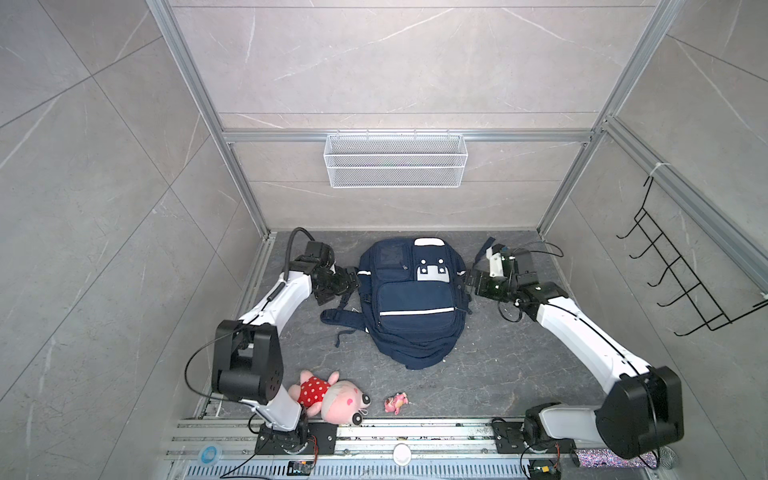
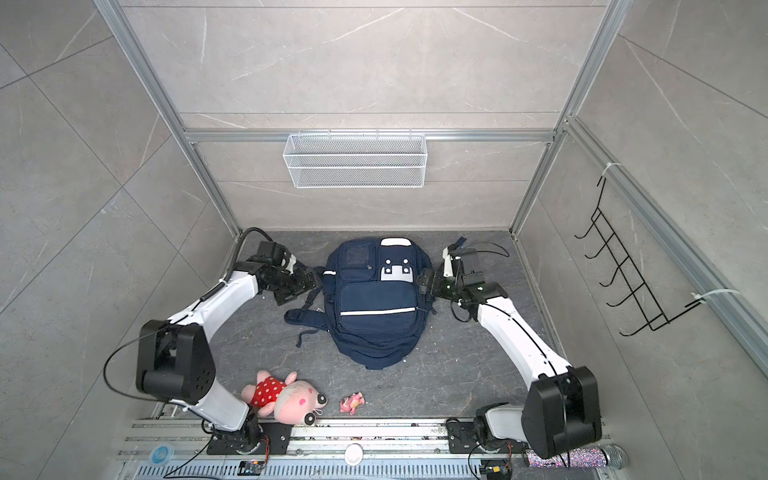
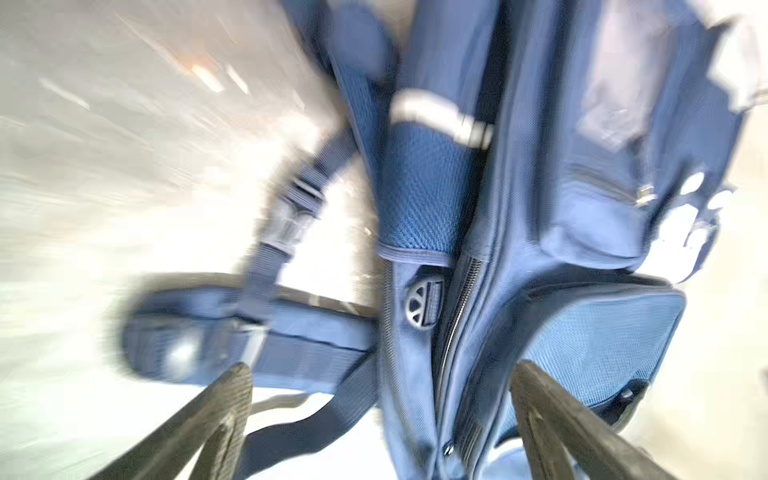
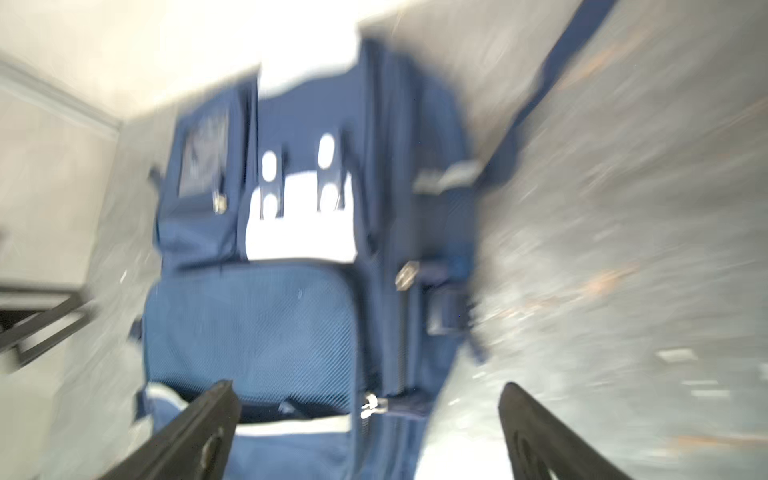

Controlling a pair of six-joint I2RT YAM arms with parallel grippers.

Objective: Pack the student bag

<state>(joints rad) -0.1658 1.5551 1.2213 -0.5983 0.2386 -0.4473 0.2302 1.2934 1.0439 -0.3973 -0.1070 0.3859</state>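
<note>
The student bag, a navy backpack with white stripes and a grey-white patch, lies front side up in the middle of the dark table in both top views. My left gripper is at the bag's left side, just above the shoulder strap. Its jaws stand open around the side zip in the blurred left wrist view, holding nothing. My right gripper is at the bag's right side. It is open over the bag's edge, near a zip pull, and empty.
A pink plush toy in a red dotted dress and a small pink toy lie near the table's front edge. A white wire basket hangs on the back wall. A black hook rack hangs on the right wall.
</note>
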